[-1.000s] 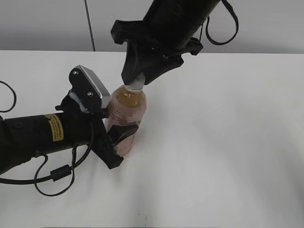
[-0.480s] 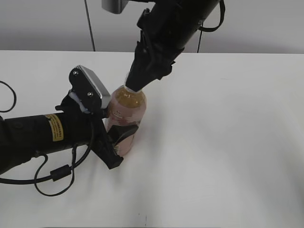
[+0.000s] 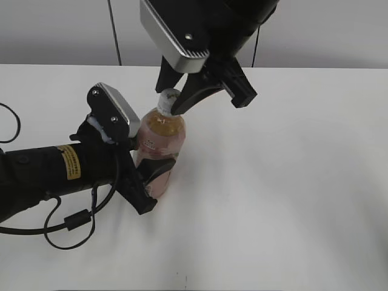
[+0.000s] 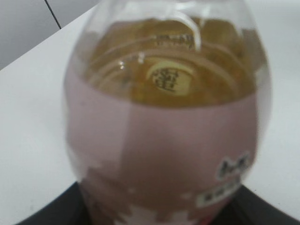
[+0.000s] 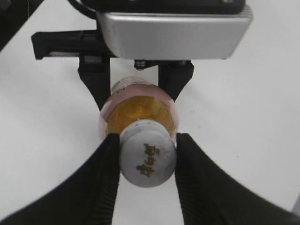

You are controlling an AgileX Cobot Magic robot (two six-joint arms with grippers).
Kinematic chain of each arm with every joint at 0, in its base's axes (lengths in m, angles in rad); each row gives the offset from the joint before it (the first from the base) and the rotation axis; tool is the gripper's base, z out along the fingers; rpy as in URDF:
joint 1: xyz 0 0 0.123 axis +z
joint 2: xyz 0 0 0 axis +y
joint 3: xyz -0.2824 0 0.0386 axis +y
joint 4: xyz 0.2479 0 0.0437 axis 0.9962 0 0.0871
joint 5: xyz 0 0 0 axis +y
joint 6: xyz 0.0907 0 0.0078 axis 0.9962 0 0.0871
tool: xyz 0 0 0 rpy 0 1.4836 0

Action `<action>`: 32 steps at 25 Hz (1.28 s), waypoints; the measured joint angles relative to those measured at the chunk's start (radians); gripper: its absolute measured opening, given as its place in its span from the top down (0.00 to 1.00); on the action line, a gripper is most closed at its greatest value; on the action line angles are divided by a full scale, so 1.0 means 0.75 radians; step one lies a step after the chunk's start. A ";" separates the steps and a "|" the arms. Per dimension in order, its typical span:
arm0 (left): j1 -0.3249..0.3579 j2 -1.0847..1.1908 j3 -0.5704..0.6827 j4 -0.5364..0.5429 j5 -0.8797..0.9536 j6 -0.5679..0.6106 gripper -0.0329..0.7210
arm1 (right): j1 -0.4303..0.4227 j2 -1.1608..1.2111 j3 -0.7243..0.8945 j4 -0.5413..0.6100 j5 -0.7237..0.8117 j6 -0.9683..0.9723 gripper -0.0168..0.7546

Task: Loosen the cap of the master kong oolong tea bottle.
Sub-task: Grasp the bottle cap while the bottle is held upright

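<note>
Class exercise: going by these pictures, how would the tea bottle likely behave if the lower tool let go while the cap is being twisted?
The master kong oolong tea bottle is slim and upright, so it would probably turn or tip without the left tool clamping its body. It looks nearly full, so fairly heavy for its size. The right tool pinches the small cap; smooth plastic may slip.

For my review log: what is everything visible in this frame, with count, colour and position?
master kong oolong tea bottle: one, amber tea, pink label, upright left of centre on the table.
cap: one, whitish, on the bottle's neck.
table: one, white, under everything.
cables: black, at the left arm.
left gripper: black, jaws shut on the bottle's body.
right gripper: black, from above, jaws on either side of the cap, touching it.
</note>
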 joint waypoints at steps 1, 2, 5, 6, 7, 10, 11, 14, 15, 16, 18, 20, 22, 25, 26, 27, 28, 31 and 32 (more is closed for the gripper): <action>0.000 0.000 0.000 -0.003 0.000 0.000 0.48 | 0.000 0.000 0.000 0.000 -0.005 -0.085 0.62; 0.001 0.000 0.000 -0.004 0.000 0.000 0.48 | 0.000 0.000 0.000 0.000 -0.009 -0.191 0.62; 0.001 0.000 0.000 -0.006 0.000 0.000 0.48 | 0.001 0.000 0.000 0.000 -0.014 -0.528 0.62; 0.001 0.000 0.000 -0.007 0.000 0.000 0.48 | 0.001 0.000 0.000 0.000 -0.014 -0.648 0.62; 0.001 0.000 0.000 -0.008 0.000 0.000 0.48 | 0.001 0.000 0.000 0.007 -0.015 -0.748 0.62; 0.002 0.000 0.000 -0.013 0.000 0.000 0.48 | 0.001 0.000 0.000 0.013 -0.020 -0.924 0.62; 0.002 0.000 0.000 -0.014 0.000 -0.001 0.48 | 0.001 0.000 0.000 0.013 -0.023 -0.956 0.62; 0.002 0.000 0.000 -0.015 0.000 -0.001 0.48 | 0.001 0.000 0.000 0.014 -0.026 -0.989 0.62; 0.002 0.000 0.000 -0.016 0.000 -0.002 0.48 | 0.001 0.000 0.000 0.014 -0.027 -0.994 0.62; 0.002 0.000 0.000 -0.017 0.000 -0.002 0.48 | 0.001 -0.001 0.000 0.014 -0.027 -0.997 0.62; 0.002 0.000 0.000 -0.016 -0.005 -0.004 0.48 | 0.001 -0.008 0.000 0.011 -0.027 -0.998 0.62; 0.002 0.000 0.000 -0.016 -0.017 -0.004 0.48 | 0.001 -0.017 0.000 0.010 -0.027 -0.998 0.62; 0.002 0.000 0.000 -0.015 -0.030 -0.005 0.48 | 0.001 -0.029 0.001 0.009 -0.027 -0.998 0.62; 0.002 0.000 -0.004 -0.012 -0.050 -0.005 0.48 | 0.002 -0.045 0.006 0.007 -0.027 -0.998 0.62; 0.002 0.000 -0.006 -0.010 -0.052 -0.005 0.48 | 0.002 -0.049 0.007 0.006 -0.027 -0.998 0.62; 0.002 0.000 -0.007 -0.009 -0.055 -0.005 0.48 | 0.002 -0.054 0.007 0.003 -0.027 -0.998 0.62; 0.002 0.000 -0.007 -0.009 -0.058 -0.005 0.48 | 0.002 -0.056 0.007 0.000 -0.026 -0.998 0.62; 0.000 0.000 -0.008 -0.008 -0.061 -0.005 0.48 | 0.004 -0.058 0.007 -0.011 -0.018 -0.998 0.62; 0.000 0.000 -0.008 -0.006 -0.060 -0.005 0.48 | 0.004 -0.058 0.007 -0.014 -0.015 -0.997 0.62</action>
